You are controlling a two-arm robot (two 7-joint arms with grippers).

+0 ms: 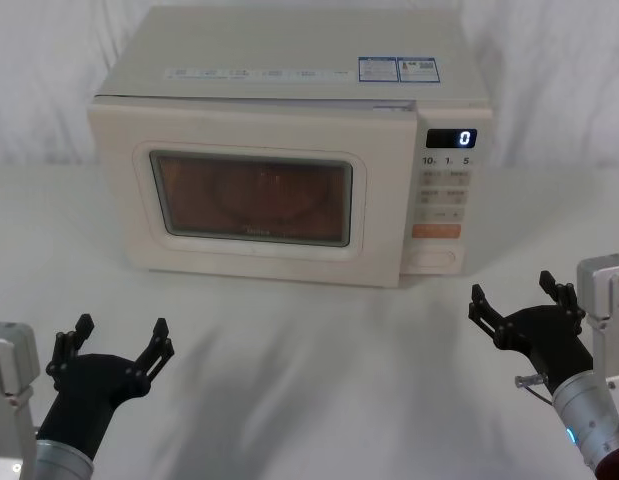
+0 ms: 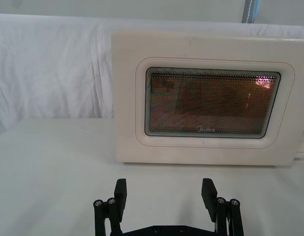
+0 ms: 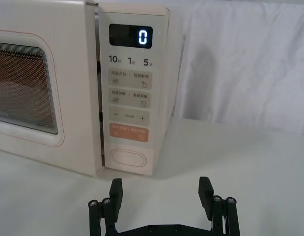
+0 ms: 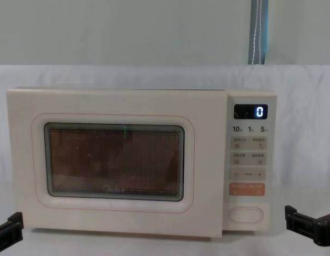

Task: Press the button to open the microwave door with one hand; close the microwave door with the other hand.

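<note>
The cream microwave stands at the back of the table. Its door (image 1: 251, 198) (image 2: 210, 103) (image 4: 114, 160) sits slightly ajar: a dark gap runs between it and the control panel (image 3: 129, 98), and the inside glows orange. The oval button (image 1: 436, 258) (image 3: 128, 157) (image 4: 246, 214) is at the panel's bottom, below the orange button. My left gripper (image 1: 122, 330) (image 2: 164, 189) hovers open in front of the door, well short of it. On the other side, my right gripper (image 1: 514, 295) (image 3: 160, 189) is open too, facing the panel from a distance and touching nothing.
A white cloth covers the table (image 1: 319, 380) and hangs as a backdrop (image 2: 53, 69). The panel's display (image 3: 131, 36) reads 0. Open table lies between the grippers and the microwave's front.
</note>
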